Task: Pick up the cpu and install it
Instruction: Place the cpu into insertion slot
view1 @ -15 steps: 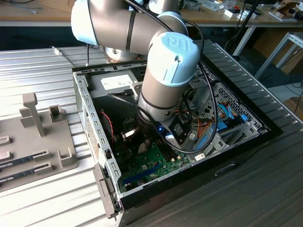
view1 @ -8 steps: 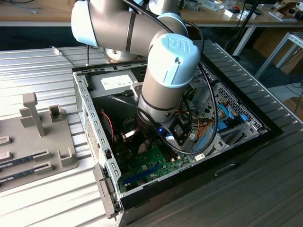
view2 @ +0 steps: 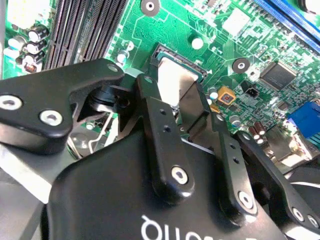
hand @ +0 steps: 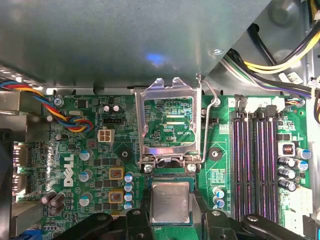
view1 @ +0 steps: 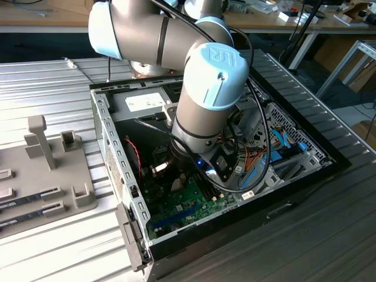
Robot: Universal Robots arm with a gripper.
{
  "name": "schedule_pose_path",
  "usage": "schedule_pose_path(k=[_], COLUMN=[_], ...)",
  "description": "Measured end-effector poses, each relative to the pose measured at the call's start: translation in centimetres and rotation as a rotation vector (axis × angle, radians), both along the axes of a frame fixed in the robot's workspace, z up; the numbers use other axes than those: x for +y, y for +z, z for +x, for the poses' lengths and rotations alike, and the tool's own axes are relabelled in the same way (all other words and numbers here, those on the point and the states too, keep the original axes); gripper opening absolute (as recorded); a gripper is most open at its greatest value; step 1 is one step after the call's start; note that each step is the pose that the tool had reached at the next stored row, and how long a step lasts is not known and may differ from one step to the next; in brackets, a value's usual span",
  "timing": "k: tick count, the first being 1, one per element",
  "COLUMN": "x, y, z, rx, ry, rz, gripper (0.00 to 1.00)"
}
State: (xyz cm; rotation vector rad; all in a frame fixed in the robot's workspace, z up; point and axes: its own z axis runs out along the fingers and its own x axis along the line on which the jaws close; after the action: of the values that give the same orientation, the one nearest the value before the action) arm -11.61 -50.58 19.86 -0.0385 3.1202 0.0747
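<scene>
2 black fingers (hand: 142, 220) of the gripper (hand: 170, 220) stand either side of the cpu (hand: 170, 201), clamped on its edges as far as I can judge, and the chip sits at or just over the open socket (view2: 172, 62) on the green motherboard (hand: 95, 165). In the first wrist view the metal retention frame (hand: 168, 125) is swung up and its lever (hand: 212, 97) stands clear. Doing this well means keeping the chip flat and square to the socket, letting it drop in without pressing. Just beside it run the dark memory slots (hand: 252, 155), and coloured cables (hand: 30, 102) and the case wall (view1: 114, 158) crowd the arm (view1: 205, 88).
</scene>
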Motion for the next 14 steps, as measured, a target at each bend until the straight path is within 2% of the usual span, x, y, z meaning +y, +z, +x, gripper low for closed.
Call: schedule_pose_path(k=[1, 2, 5, 14], x=[0.0, -0.01, -0.01, -0.01], y=[0.0, 0.0, 0.0, 0.72], z=[0.0, -0.01, -0.01, -0.01], rx=[0.0003, 0.0004, 0.0004, 0.0002], ry=[0.0, 0.0, 0.0, 0.0], rz=[0.0001, 0.0001, 0.0001, 0.0018], gripper=[0.44, 0.5, 0.5, 0.5])
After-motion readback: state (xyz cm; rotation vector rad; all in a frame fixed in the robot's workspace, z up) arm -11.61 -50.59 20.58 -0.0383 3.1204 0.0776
